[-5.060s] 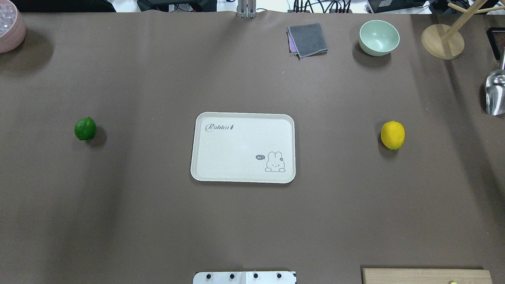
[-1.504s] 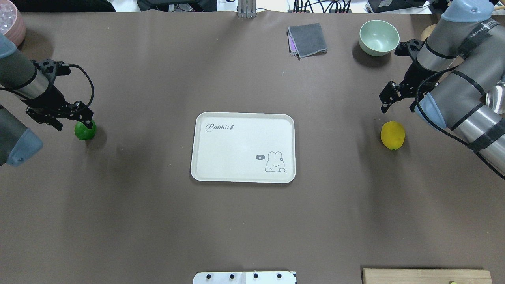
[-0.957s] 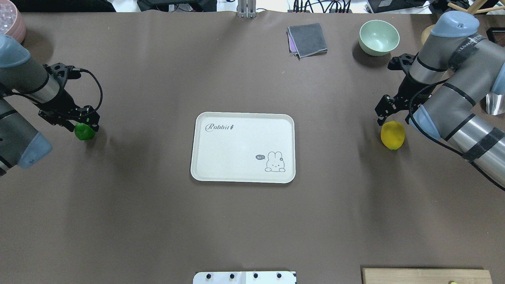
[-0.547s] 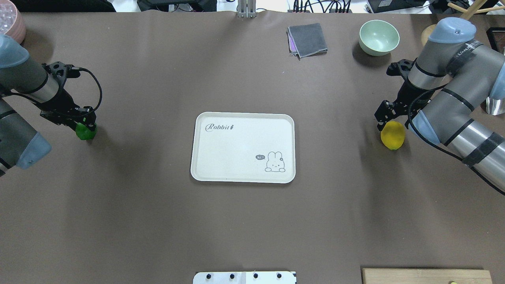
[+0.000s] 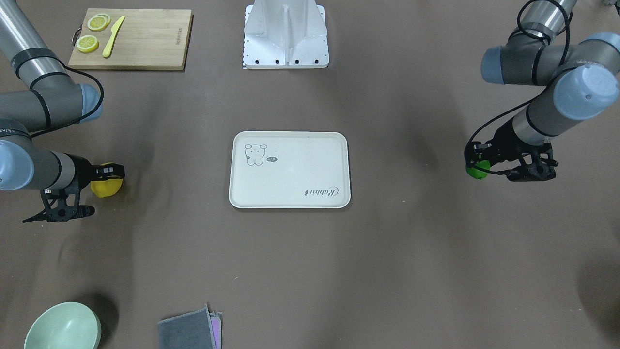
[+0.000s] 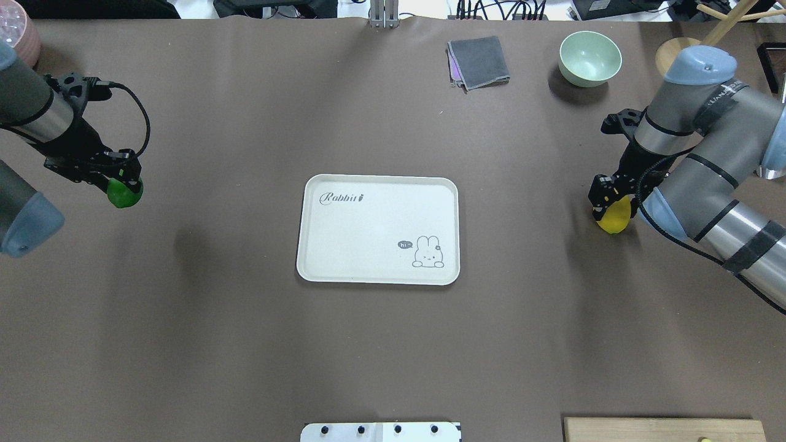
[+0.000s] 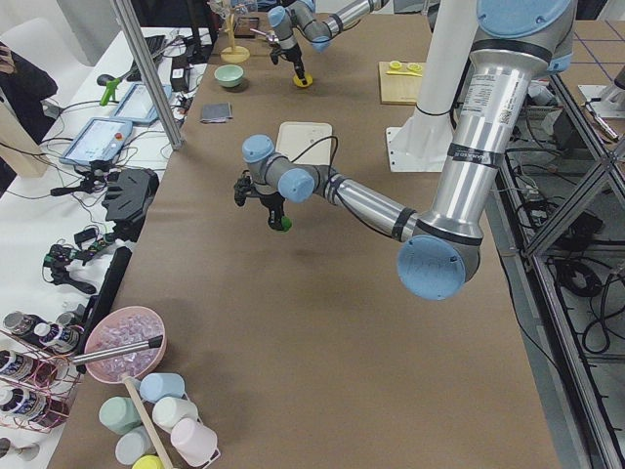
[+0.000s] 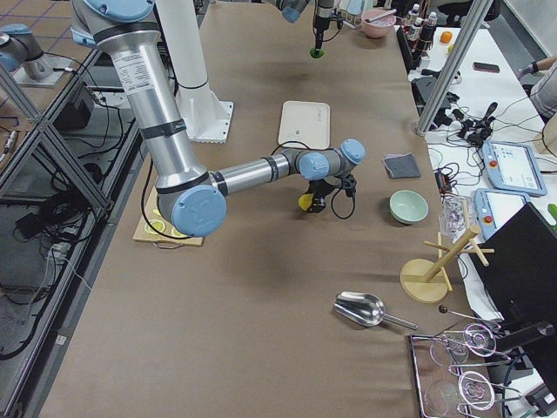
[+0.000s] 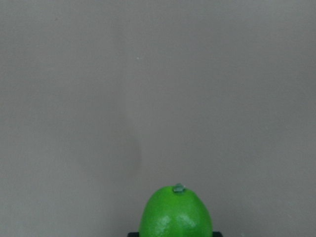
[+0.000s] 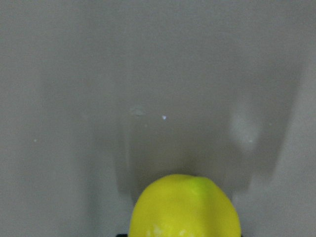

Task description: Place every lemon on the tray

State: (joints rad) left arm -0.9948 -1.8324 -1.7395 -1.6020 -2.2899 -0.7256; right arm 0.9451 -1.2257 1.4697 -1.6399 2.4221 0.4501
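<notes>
The cream-white tray (image 6: pixel 377 209) with the rabbit drawing lies at the table's middle and has nothing on it; it also shows in the front view (image 5: pixel 290 169). My left gripper (image 6: pixel 123 184) is shut on the green lemon (image 6: pixel 124 195) and holds it a little above the table, left of the tray. The green lemon fills the bottom of the left wrist view (image 9: pixel 177 215). My right gripper (image 6: pixel 608 199) is closing around the yellow lemon (image 6: pixel 614 222), low at the table, right of the tray. The yellow lemon also shows in the right wrist view (image 10: pixel 185 207).
A pale green bowl (image 6: pixel 590 58) and a folded grey cloth (image 6: pixel 479 61) sit at the far right. A wooden stand (image 6: pixel 688 61) is beyond them. A wooden cutting board (image 5: pixel 131 39) with lemon slices and a yellow knife lies near the robot's base.
Both arms came in and lowered onto the lemons. My left gripper closed on the green lemon and raised it slightly. My right gripper dropped over the yellow lemon.
</notes>
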